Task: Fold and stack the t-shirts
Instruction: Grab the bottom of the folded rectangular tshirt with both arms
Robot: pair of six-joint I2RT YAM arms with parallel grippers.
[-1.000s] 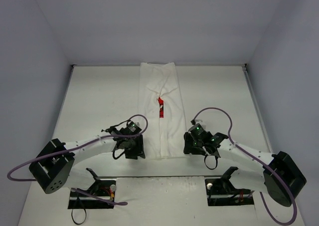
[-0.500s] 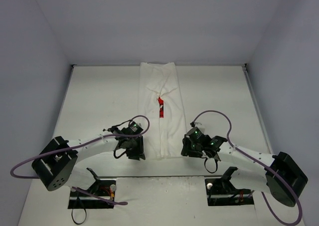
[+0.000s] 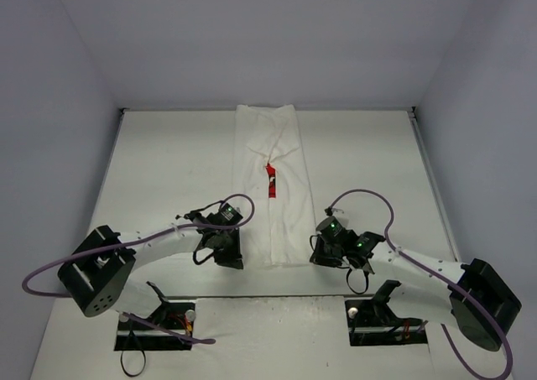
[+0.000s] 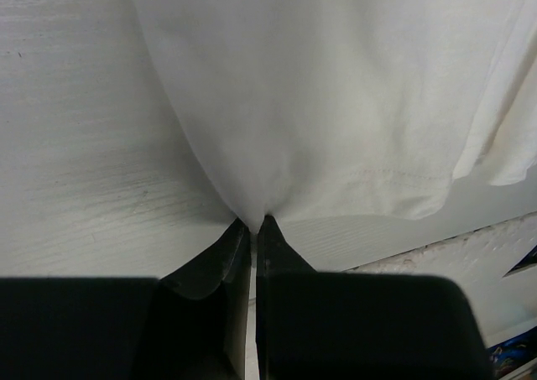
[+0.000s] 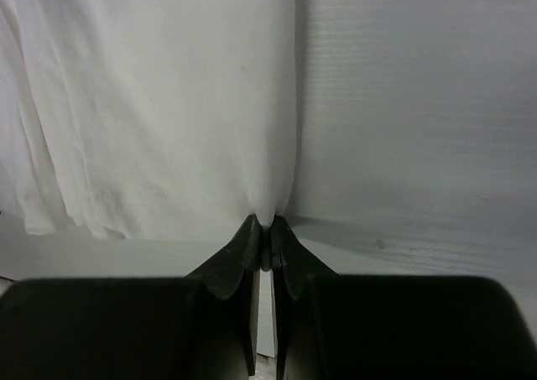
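Observation:
The white t-shirt (image 3: pixel 270 179) lies as a long narrow strip down the middle of the table, its sides folded in, with a sliver of the red print (image 3: pixel 270 181) showing at the centre seam. My left gripper (image 3: pixel 238 254) is shut on the shirt's near left corner (image 4: pixel 252 204). My right gripper (image 3: pixel 315 251) is shut on the near right corner (image 5: pixel 267 208). Both corners are pinched into a point between the black fingers, just above the table.
The white table (image 3: pixel 168 170) has a near edge just behind both grippers, with the arm bases below it. Grey walls enclose the far side and both sides. The shirt's far end reaches the back edge (image 3: pixel 267 109).
Both grippers have closed on the near corners, hardly moving from their places. The shirt's near hem looks slightly tauter.

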